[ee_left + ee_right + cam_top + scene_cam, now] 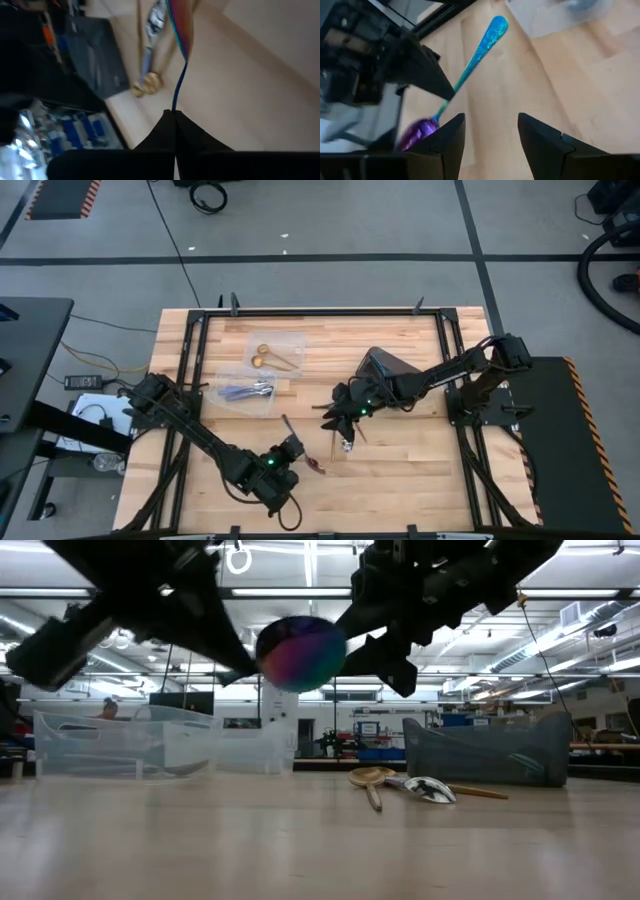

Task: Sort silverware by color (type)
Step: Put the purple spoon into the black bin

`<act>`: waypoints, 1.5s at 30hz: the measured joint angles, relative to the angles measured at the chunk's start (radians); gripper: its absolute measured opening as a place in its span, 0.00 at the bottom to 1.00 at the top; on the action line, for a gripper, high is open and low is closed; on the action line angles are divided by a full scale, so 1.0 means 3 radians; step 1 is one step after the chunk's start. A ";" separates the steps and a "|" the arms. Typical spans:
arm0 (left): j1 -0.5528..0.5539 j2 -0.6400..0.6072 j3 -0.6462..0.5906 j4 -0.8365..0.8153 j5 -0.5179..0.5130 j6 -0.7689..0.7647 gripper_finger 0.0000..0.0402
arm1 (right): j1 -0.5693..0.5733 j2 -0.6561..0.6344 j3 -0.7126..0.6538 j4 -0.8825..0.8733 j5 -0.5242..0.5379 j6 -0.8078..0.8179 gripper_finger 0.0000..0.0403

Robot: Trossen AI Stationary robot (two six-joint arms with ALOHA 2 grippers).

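The left gripper point(290, 448) pinches an iridescent spoon point(470, 70) clear of the wooden table point(400, 480); the right gripper point(345, 418) hangs spread nearby. Loose spoons point(345, 442) lie beneath it. One clear container point(285, 340) holds gold spoons point(268, 358), another point(225, 375) blue ones point(245, 391). A grey bin point(385, 365) stands behind, grey floor around.

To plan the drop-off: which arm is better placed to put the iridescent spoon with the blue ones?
Left. The left gripper is shut on the iridescent spoon, and the container with blue spoons lies nearer it. The right gripper is open, empty.
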 joint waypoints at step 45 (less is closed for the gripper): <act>0.0483 -0.0003 0.0000 0.1740 -0.0047 0.2677 0.00 | -0.0388 0.0000 0.0000 0.0491 -0.0793 0.0592 0.44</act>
